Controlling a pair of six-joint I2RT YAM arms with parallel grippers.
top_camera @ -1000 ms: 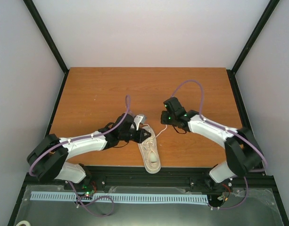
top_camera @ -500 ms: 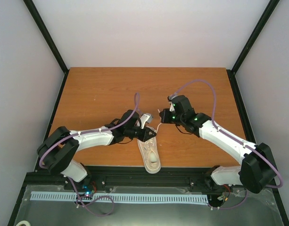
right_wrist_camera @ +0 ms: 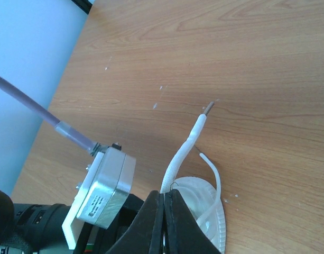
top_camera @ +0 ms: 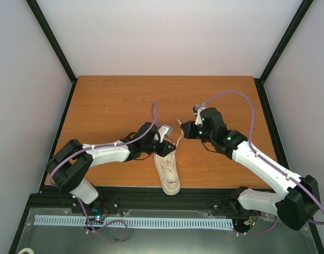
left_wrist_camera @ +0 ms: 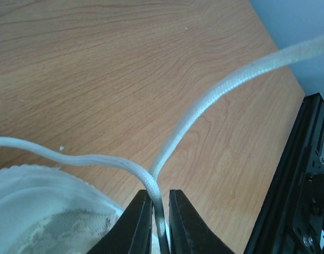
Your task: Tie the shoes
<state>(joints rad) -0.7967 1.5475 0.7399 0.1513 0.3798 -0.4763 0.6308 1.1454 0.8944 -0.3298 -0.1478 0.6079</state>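
Observation:
The cream sneaker (top_camera: 170,173) lies near the table's front edge, one end pointing at me. My left gripper (top_camera: 166,150) hovers over the shoe's far end. In the left wrist view it (left_wrist_camera: 160,193) is slightly open around a white lace (left_wrist_camera: 151,182), with the shoe's fabric (left_wrist_camera: 40,217) at the lower left. That lace crosses a second strand (left_wrist_camera: 230,84) that runs up to the right. My right gripper (top_camera: 183,130) is just right of the left one. In the right wrist view it (right_wrist_camera: 164,194) is shut on a lace (right_wrist_camera: 180,156) whose tip (right_wrist_camera: 210,107) sticks out beyond the jaws.
The orange wood table (top_camera: 114,100) has black frame rails at its sides and a black rail (left_wrist_camera: 288,201) along the front edge. The left wrist camera housing (right_wrist_camera: 103,185) sits close to my right fingers. Purple cables (top_camera: 235,98) arc above both arms.
My right gripper has risen higher over the table. My left gripper has shifted slightly right over the shoe. My right wrist has swung right while its tip stays near the shoe's far end.

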